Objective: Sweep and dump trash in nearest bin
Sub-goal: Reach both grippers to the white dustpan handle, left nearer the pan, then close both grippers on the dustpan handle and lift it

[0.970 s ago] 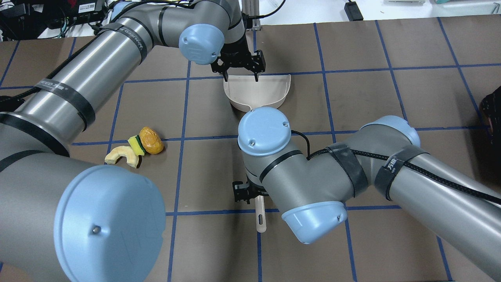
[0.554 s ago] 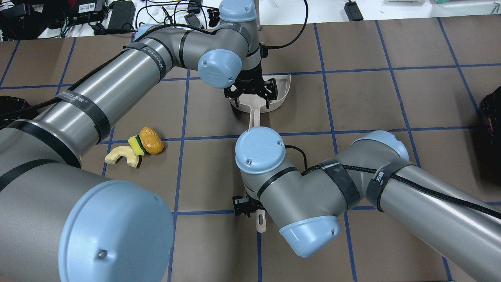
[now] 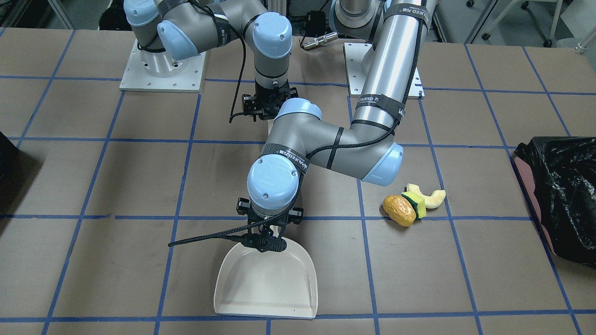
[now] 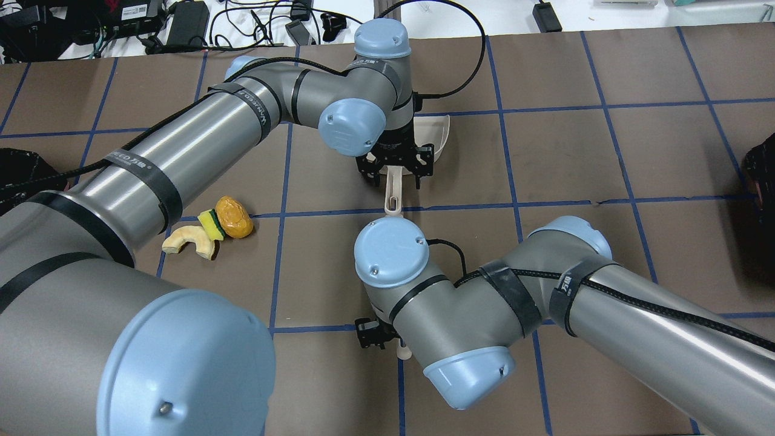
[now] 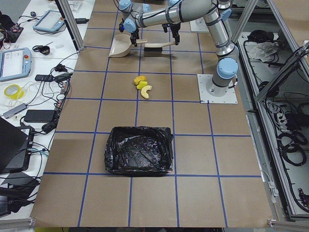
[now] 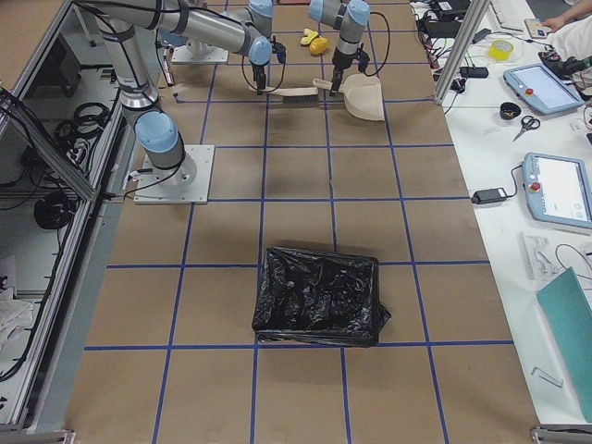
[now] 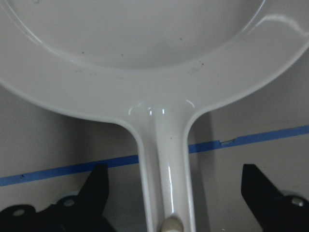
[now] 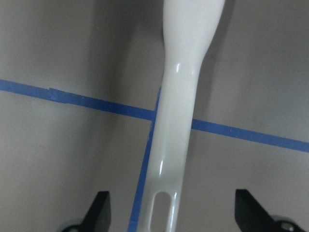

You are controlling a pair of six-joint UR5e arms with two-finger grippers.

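The trash lies in a tight cluster on the table: an orange-brown potato lump point(image 4: 234, 216), a yellow-and-green sponge wedge point(image 4: 211, 224) and a pale yellow curved piece point(image 4: 186, 239); it also shows in the front view point(image 3: 399, 210). The white dustpan point(image 3: 265, 281) lies flat, well right of the trash in the overhead view. My left gripper point(image 4: 395, 171) is open and straddles the dustpan handle point(image 7: 166, 159) without touching it. My right gripper point(image 8: 171, 212) is open over the white brush handle point(image 8: 181, 111). The black-lined bin point(image 3: 561, 190) with pinkish side point(image 3: 528, 184) stands on my left.
The brush point(image 5: 157, 47) with dark bristles lies near the dustpan. A second dark container point(image 4: 764, 166) stands at the table's right edge in the overhead view, and shows in the right side view point(image 6: 319, 296). My right arm's elbow point(image 4: 390, 251) hangs between dustpan and brush.
My left gripper has moved from the dustpan's far rim toward me, across the pan, to over its handle. My right arm has shifted slightly nearer, hiding more of the brush handle.
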